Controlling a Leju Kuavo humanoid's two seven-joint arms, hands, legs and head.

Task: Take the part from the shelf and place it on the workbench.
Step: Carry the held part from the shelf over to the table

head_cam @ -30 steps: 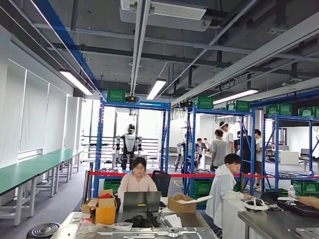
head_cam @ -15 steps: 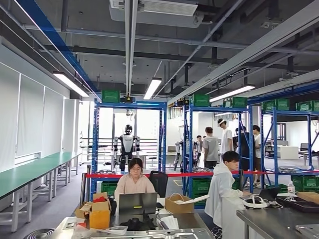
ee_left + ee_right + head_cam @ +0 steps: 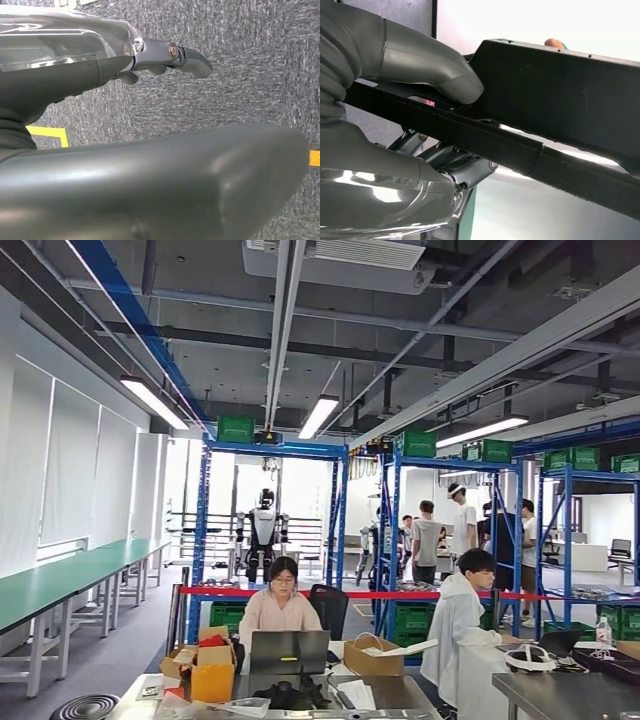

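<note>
Left wrist view looks at grey carpet: the left hand (image 3: 170, 52) hangs, fingers (image 3: 192, 57) stretched out with nothing in them. Over in the right wrist view, the right hand (image 3: 414, 120) has thumb and fingers clamped on a long black part (image 3: 554, 100). That's an end grip on a long piece, so I'd say it could twist or slip before reaching the steel worktop (image 3: 573, 695). No readable writing anywhere.

Blue shelving racks (image 3: 343, 530) stand under ceiling strip lights (image 3: 318, 416), green-topped benches (image 3: 68, 580) lining the white wall.
</note>
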